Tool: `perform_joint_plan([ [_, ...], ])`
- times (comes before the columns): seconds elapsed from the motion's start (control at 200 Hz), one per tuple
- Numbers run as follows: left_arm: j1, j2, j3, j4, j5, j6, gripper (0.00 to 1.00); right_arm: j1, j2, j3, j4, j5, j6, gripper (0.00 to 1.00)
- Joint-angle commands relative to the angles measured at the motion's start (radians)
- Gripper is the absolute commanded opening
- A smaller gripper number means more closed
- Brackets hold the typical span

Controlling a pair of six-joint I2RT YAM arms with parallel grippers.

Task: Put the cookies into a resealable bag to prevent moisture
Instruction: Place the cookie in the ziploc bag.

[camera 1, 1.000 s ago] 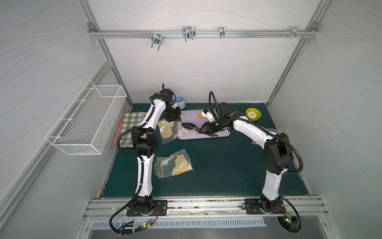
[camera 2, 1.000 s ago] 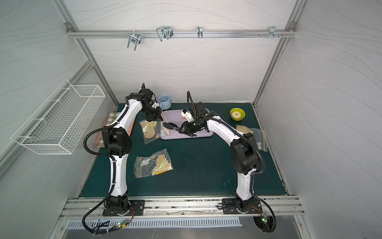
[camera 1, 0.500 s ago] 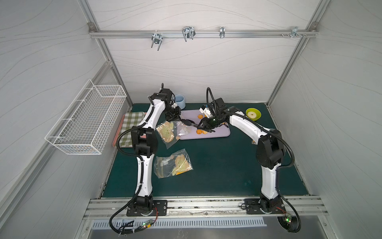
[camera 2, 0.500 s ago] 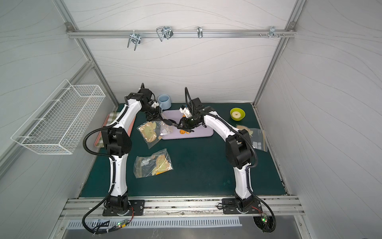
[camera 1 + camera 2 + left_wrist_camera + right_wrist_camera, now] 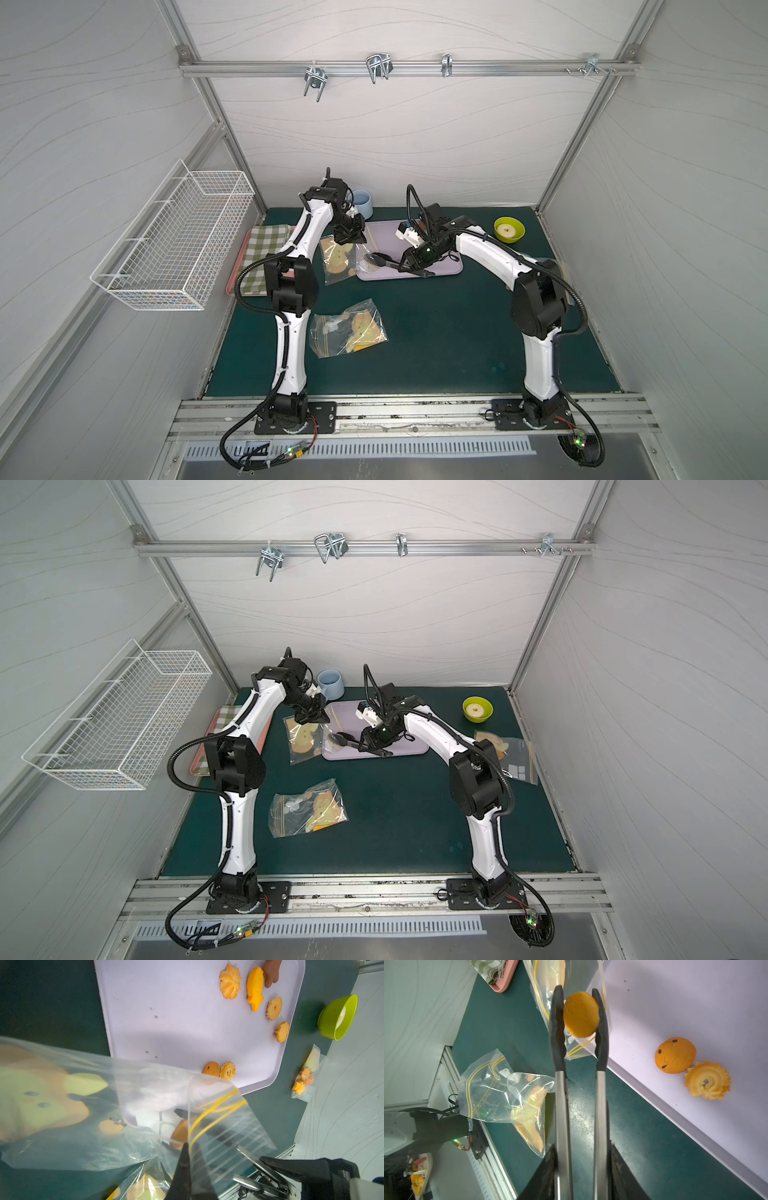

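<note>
My left gripper (image 5: 187, 1167) is shut on the rim of a clear resealable bag (image 5: 83, 1105) with a yellow zip line and holds its mouth up beside the lilac tray (image 5: 176, 1012). My right gripper (image 5: 581, 1167) is shut on metal tongs (image 5: 600, 1105) with black tips. The tongs pinch a round orange cookie (image 5: 581, 1014) right at the bag's mouth. Several cookies (image 5: 230, 981) lie loose on the tray, two of them (image 5: 675, 1055) near its edge. In both top views the grippers (image 5: 351, 237) (image 5: 374, 746) meet at the tray's left end.
A second bag (image 5: 349, 328) lies mid-table and a third bag (image 5: 507, 754) lies by the right arm. A green bowl (image 5: 509, 229) stands back right, a blue cup (image 5: 361, 203) at the back, a checked cloth (image 5: 266, 257) on the left, and a wire basket (image 5: 174, 237) hangs on the left wall.
Half a second ago the right arm's tongs were already by the bag's mouth; now they are still there, holding a round cookie. The left gripper still holds the bag.
</note>
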Motion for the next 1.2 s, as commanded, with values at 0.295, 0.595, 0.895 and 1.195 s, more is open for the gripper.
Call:
perform_joint_plan([
  [0.295,-0.017,0.003,-0.002,0.014,0.056,0.021,0.0,0.003,0.071,0.183,-0.022,-0.083,0.003,0.38],
  [0.595,-0.017,0.002,-0.004,0.017,0.069,0.023,0.0,-0.022,0.154,0.26,-0.013,-0.145,0.085,0.38],
  [0.895,-0.017,0.001,-0.005,0.017,0.064,0.022,0.0,-0.049,0.14,0.222,0.039,-0.044,0.213,0.35],
  [1.195,-0.017,-0.001,-0.009,0.019,0.074,0.021,0.0,-0.033,0.177,0.251,0.12,-0.227,0.222,0.35],
])
